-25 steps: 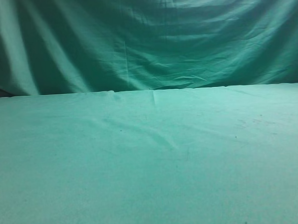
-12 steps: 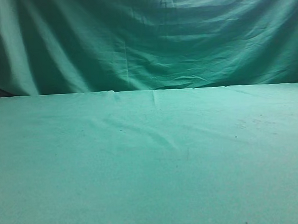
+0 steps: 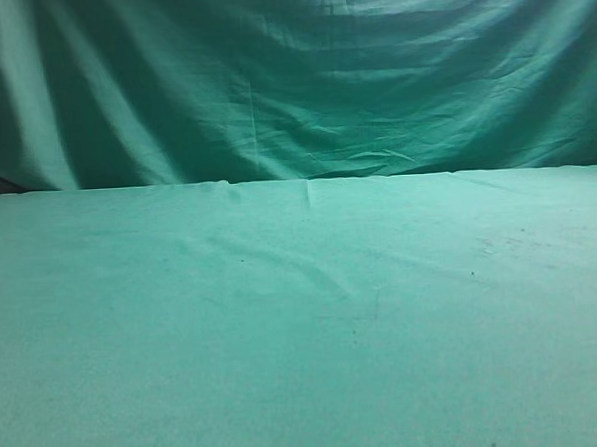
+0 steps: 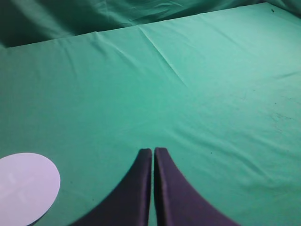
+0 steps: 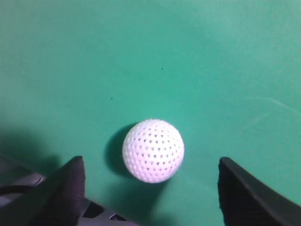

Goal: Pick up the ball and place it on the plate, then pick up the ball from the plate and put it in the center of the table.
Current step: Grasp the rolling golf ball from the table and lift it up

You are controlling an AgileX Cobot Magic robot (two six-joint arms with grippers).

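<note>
Only my right wrist view shows the ball [image 5: 153, 150], lying between my spread right gripper [image 5: 150, 188]. My left gripper [image 4: 153, 151] is closed, the plate [image 4: 23, 187] at eight o'clock, cut off.

ball [image 5: 153, 150] on table [image 5: 197, 61] between right gripper [image 5: 151, 188] fingers (untouched), plate [image 4: 26, 186] left of left gripper [image 4: 153, 151]

Dim, soft, green-tinted light throughout; the ball [image 5: 153, 150] casts a shadow leftward; near hand edges blur.
</note>
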